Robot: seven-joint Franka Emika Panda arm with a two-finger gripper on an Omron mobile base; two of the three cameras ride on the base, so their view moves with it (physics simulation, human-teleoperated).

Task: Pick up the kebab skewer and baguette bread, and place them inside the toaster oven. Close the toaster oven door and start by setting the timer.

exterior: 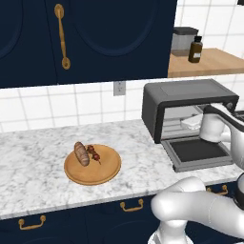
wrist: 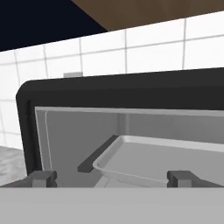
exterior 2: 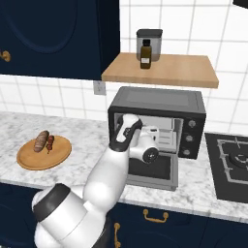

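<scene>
The toaster oven [exterior: 186, 93] [exterior 2: 155, 99] stands on the counter with its door [exterior: 198, 152] [exterior 2: 162, 174] dropped flat and open. A grey tray [wrist: 162, 159] lies inside the cavity. My gripper [wrist: 111, 178] [exterior 2: 160, 138] hovers just above the lowered door, at the mouth of the cavity. It is open, and nothing is between its fingertips [wrist: 41, 177]. Far to the left, the golden-brown baguette bread [exterior: 81, 153] [exterior 2: 41, 141] and the thin kebab skewer [exterior: 94, 153] [exterior 2: 50, 143] lie side by side on a round wooden plate [exterior: 107, 174] [exterior 2: 43, 159].
The oven's knob panel [exterior 2: 192, 133] is on its right side. A wooden shelf [exterior 2: 164, 72] above the oven holds a dark bottle [exterior 2: 145, 55] and a grey canister [exterior 2: 148, 38]. A black stovetop [exterior 2: 232, 160] lies to the right. Marble counter stretches between plate and oven.
</scene>
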